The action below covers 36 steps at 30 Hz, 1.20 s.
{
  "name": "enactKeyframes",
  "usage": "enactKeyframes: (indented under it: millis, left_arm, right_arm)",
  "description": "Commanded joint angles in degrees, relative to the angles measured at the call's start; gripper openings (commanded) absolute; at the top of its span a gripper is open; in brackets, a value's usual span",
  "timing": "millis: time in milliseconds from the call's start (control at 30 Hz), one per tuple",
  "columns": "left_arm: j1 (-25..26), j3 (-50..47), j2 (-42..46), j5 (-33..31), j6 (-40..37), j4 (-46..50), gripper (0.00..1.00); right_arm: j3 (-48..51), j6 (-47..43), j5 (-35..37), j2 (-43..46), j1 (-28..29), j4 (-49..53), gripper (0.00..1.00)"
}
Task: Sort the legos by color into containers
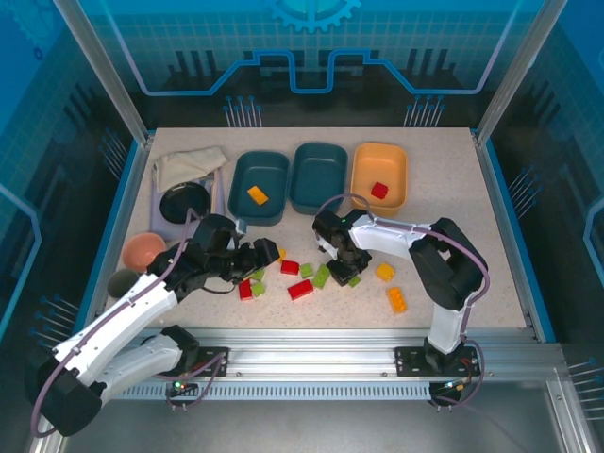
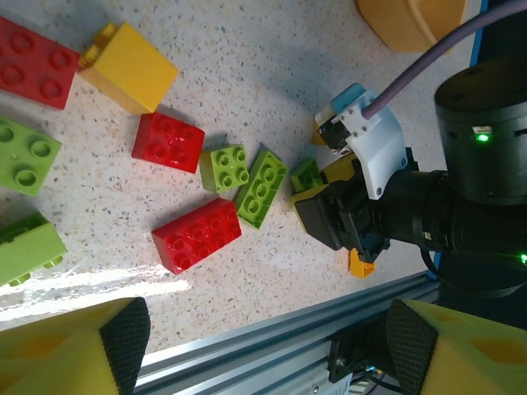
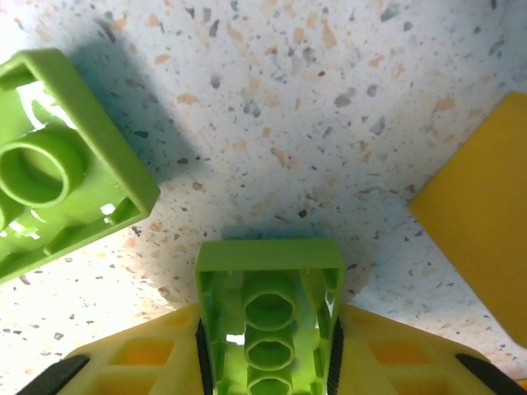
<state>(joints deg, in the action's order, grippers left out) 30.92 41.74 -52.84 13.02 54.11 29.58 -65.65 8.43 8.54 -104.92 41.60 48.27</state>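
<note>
**Light green brick gripped on the right, left gripper empty**

At the far left of the table (image 1: 472,236), a white cloth (image 1: 189,162), a black round dish (image 1: 184,201) and a pink bowl (image 1: 143,250) are seen. The left gripper (image 1: 260,257) is held high over the scattered legos (image 1: 301,290). Its yellow fingers (image 2: 74,350) are spread wide, and nothing is held between them. Ahead of it, a red square brick (image 2: 168,141), a green square brick (image 2: 226,169) and a green oblong brick (image 2: 263,187) are laid just beside one another, with a red oblong brick (image 2: 196,234) near them. Along the far side, three tubs are lined up. In the left teal tub (image 1: 247,175) an orange-yellow brick (image 1: 257,195) is lying. Next come the middle teal tub (image 1: 318,179) and the light orange tub (image 1: 392,165), in which a red brick (image 1: 379,190) is lying. In front of the middle teal tub, the right gripper (image 1: 338,262) is pointed down at the tabletop. Its fingers are closed on a light green brick (image 3: 268,313), whose hollow underside is turned to the wrist camera. Farther right, a yellow brick (image 1: 385,272) and an orange brick (image 1: 397,299) are seen lying loose on the table.
</note>
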Motion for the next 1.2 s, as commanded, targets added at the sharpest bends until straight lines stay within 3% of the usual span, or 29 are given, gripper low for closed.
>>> enactKeyframes:
  millis: [0,200,300,533,900,1000,1167]
  left_arm:
    - [0.11,-1.72,1.07,2.81,4.65,-6.09,0.8]
    - [-3.36,2.72,-1.07,2.78,6.16,-4.57,0.8]
    - [-7.6,7.63,-4.72,3.96,4.75,-2.77,0.8]
    - [-14.54,20.96,-17.88,6.45,-1.07,-2.33,0.8]
    - [-17.38,37.68,-36.14,5.87,-6.11,-0.41,0.79]
    - [-17.38,37.9,-37.44,5.8,-6.1,-0.58,0.79]
    - [-17.38,36.53,-36.35,4.8,-7.42,2.28,0.79]
  right_arm:
    - [1.4,2.28,-0.18,3.3,-0.35,-0.24,0.34]
    - [-5.21,7.31,-1.16,11.75,-0.35,2.13,0.33]
    - [-12.74,10.02,-2.43,9.98,-1.24,1.36,0.32]
    - [-39.19,15.08,-2.21,-9.53,-5.76,2.4,0.32]
    - [-72.17,19.14,-7.02,-39.33,-13.55,8.78,0.35]
    - [-77.27,19.87,-8.82,-44.22,-14.53,10.65,0.38]
    - [-79.88,18.57,-10.77,-43.6,-14.58,10.35,0.55]
